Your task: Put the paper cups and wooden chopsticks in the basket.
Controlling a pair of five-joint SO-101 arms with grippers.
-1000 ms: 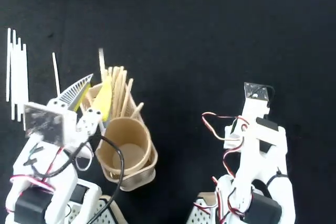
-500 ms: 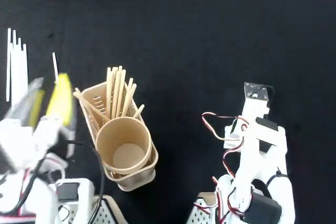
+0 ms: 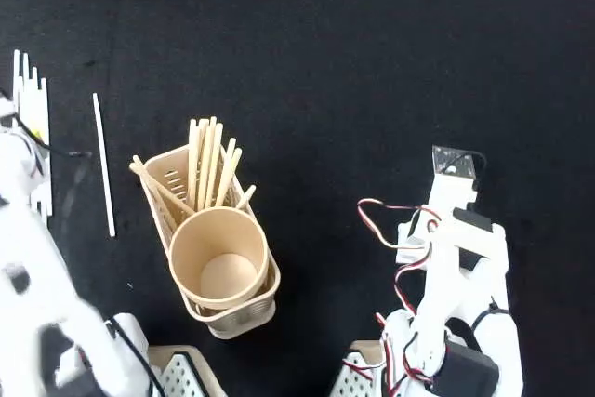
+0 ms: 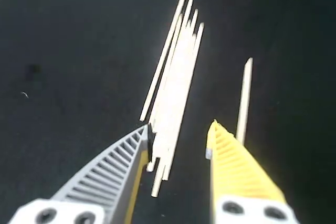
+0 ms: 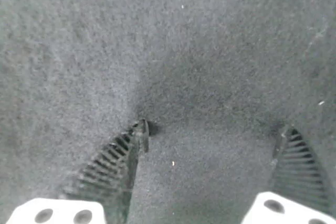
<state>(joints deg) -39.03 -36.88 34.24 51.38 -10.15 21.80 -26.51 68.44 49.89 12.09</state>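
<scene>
A tan basket (image 3: pixel 244 316) stands left of centre, with a paper cup (image 3: pixel 219 262) in its near end and several wooden chopsticks (image 3: pixel 209 166) leaning out of its far end. A bundle of loose chopsticks (image 3: pixel 30 127) lies at the table's left edge, and a single chopstick (image 3: pixel 103 165) lies beside it. My left arm (image 3: pixel 28 267) stands at the left edge. Its gripper (image 4: pixel 179 128) is open well above the near end of the bundle (image 4: pixel 176 77), with the single chopstick (image 4: pixel 244 98) beyond the yellow finger. My right gripper (image 5: pixel 213 129) hangs open over bare cloth.
Black cloth (image 3: pixel 372 62) covers the table. The right arm (image 3: pixel 456 258) stands at the front right, well away from the basket. Cables and equipment run along the far edge.
My left arm has swung left from the basket to the loose chopsticks at the table's edge, with its gripper open. The right arm has not moved.
</scene>
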